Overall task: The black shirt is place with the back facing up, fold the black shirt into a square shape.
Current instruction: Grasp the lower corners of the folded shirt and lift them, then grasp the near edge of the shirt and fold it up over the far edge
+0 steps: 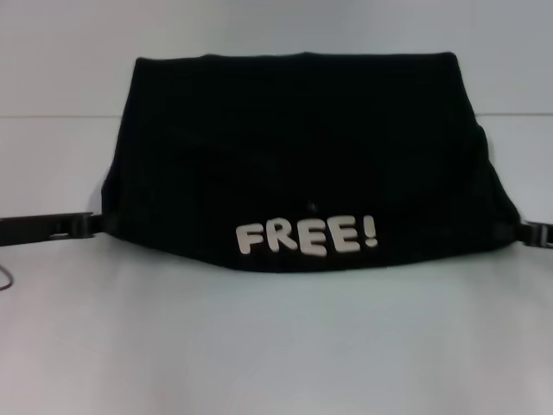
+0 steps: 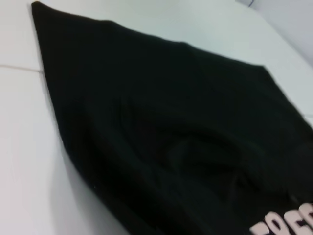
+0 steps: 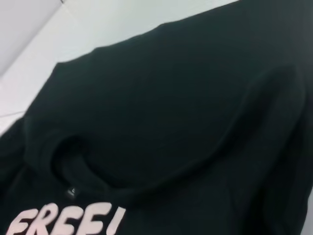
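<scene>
While both pincers stay closed on its sides, the black shirt (image 1: 302, 147) lies widthwise, lettering facing the robot.

Flat white matte tabletop (image 1: 276, 346) filled lower head view, plain and even in tone. Faint straight horizontal seam line (image 1: 52, 116) crossed surface toward far side; same seam showed in left wrist view (image 2: 17, 67). Pale grey-white tabletop continued beyond. Thin dark cable loop (image 1: 7, 278) lay at left edge.
</scene>
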